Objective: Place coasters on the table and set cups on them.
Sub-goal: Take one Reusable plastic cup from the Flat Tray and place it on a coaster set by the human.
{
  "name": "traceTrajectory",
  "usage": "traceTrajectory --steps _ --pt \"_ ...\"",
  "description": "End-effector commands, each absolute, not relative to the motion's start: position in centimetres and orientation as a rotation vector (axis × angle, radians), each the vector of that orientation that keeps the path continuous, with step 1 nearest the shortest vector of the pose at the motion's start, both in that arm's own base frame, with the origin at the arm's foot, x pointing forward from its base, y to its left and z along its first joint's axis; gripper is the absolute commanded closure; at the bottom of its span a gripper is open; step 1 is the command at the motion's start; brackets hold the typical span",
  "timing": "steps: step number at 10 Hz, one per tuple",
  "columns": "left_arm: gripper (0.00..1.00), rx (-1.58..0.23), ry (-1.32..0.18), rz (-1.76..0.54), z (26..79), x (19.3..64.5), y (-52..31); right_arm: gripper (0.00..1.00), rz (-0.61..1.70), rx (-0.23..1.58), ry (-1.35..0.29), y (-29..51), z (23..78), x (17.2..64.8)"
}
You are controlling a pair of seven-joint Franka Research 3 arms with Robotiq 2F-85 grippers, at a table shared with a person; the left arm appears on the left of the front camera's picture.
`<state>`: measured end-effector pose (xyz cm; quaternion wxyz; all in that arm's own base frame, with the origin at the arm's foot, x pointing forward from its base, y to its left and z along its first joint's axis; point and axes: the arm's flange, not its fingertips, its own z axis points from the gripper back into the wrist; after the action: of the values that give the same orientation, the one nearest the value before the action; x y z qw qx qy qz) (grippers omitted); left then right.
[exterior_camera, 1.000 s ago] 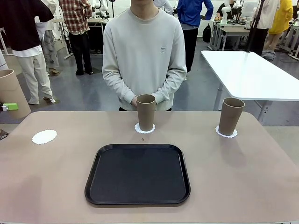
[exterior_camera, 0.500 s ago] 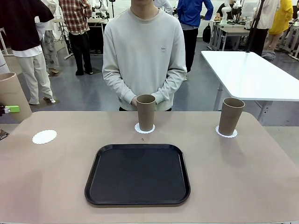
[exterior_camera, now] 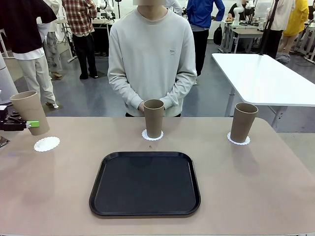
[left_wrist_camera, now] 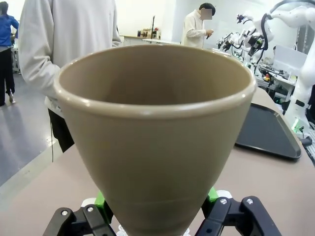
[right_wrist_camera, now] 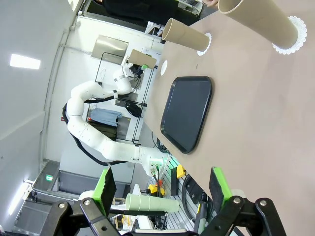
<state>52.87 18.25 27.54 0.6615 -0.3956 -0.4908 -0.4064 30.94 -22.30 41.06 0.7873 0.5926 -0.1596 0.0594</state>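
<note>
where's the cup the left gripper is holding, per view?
Front: cup at far left edge, above the bare coaster.
Left wrist: cup centre, close up, between the fingers.
Right wrist: small, far off, upper middle.
Shared landmark: black tray.

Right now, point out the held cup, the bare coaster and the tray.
held cup (exterior_camera: 28,110), front view, on its side wall.
bare coaster (exterior_camera: 47,144), front view, at its centre.
tray (exterior_camera: 145,183), front view, on its flat floor.
</note>
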Motion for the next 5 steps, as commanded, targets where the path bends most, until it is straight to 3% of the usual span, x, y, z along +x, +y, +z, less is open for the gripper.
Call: traceTrajectory --steps 1,5 --pt "0.18 -0.873 -1.127 -0.943 26.2 53.4 18.3 0.0 0.13 1.285 -0.348 -22.2 40.9 30.8" --pt "0.18 -0.771 -1.145 -1.089 23.5 52.9 16.5 0.0 0.13 1.285 -0.348 -22.2 40.9 30.8"
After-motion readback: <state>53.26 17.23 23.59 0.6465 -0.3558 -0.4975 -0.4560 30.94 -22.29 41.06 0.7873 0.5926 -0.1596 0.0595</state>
